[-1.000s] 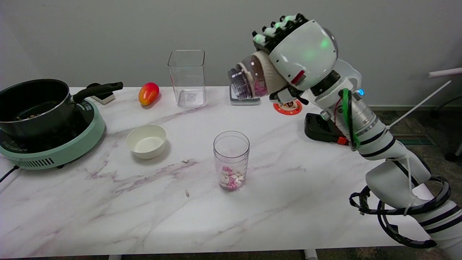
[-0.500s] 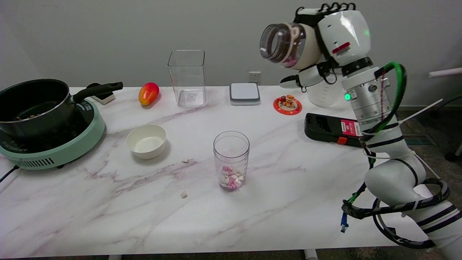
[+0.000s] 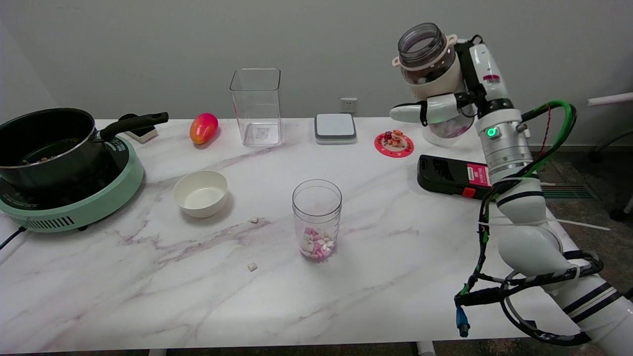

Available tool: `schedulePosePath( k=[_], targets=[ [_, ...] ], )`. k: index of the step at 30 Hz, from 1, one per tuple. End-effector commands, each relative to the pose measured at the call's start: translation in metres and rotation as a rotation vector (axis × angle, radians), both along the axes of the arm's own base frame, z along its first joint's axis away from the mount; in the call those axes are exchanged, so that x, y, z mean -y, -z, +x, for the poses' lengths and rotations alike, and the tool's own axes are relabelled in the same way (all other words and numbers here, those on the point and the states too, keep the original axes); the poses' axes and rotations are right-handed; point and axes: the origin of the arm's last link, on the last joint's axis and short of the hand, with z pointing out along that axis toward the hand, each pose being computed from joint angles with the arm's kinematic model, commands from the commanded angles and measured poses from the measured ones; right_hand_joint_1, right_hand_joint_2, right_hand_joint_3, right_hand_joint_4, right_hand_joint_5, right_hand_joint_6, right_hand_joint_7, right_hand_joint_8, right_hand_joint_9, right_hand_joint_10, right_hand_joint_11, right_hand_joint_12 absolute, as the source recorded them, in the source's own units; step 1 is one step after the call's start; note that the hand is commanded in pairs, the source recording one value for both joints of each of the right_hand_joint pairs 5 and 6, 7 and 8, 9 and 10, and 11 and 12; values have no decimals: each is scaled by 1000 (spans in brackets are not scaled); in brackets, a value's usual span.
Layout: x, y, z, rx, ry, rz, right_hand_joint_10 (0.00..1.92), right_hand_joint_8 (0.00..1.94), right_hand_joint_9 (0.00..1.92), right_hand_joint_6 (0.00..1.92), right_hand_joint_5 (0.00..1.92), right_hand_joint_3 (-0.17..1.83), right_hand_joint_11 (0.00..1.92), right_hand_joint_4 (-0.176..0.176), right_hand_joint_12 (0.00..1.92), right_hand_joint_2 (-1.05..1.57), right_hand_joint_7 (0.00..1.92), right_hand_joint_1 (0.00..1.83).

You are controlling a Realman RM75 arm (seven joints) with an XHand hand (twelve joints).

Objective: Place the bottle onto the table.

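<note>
The bottle (image 3: 429, 66) is a clear jar with a wide open mouth, a cream band around its neck and pink and white pieces in its rounded bottom. My right hand (image 3: 457, 91) grips it tilted, mouth up and to the left, in the air above the table's back right corner, thumb wrapped across its front. The bottle's base hangs well above the marble table (image 3: 395, 257); it does not touch the top.
A clear cup (image 3: 317, 219) with pink and white pieces stands mid-table. A black device (image 3: 447, 176) lies just below the hand, a red coaster with a figurine (image 3: 394, 143) and a grey scale (image 3: 335, 128) to its left. Farther left: tall clear container (image 3: 256, 106), mango (image 3: 203, 127), white bowl (image 3: 201, 193), pot on cooker (image 3: 54, 163).
The hand has turned the bottle from lying tilted with its mouth toward the left to mouth up but still tilted, and has carried it right and back toward the table's far right corner.
</note>
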Motion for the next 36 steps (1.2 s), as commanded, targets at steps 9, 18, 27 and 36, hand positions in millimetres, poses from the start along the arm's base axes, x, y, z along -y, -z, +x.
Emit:
schedulePosePath(
  k=[9, 18, 27, 36],
  targets=[
    [50, -2, -99, 789, 145, 267, 1485, 1905, 1485, 1845, 1845, 288, 1327, 0, 1327, 1427, 1905, 1380],
    [67, -4, -107, 814, 126, 292, 1481, 1907, 1481, 1920, 1920, 335, 1330, 0, 1330, 1412, 1907, 1383],
    [85, 2, -134, 836, 115, 230, 1491, 1916, 1491, 1920, 1920, 321, 1338, 0, 1338, 1441, 1916, 1371],
    [94, 20, -146, 656, 173, 231, 1497, 1907, 1497, 1920, 1920, 292, 1342, 0, 1342, 1458, 1907, 1352]
  ],
)
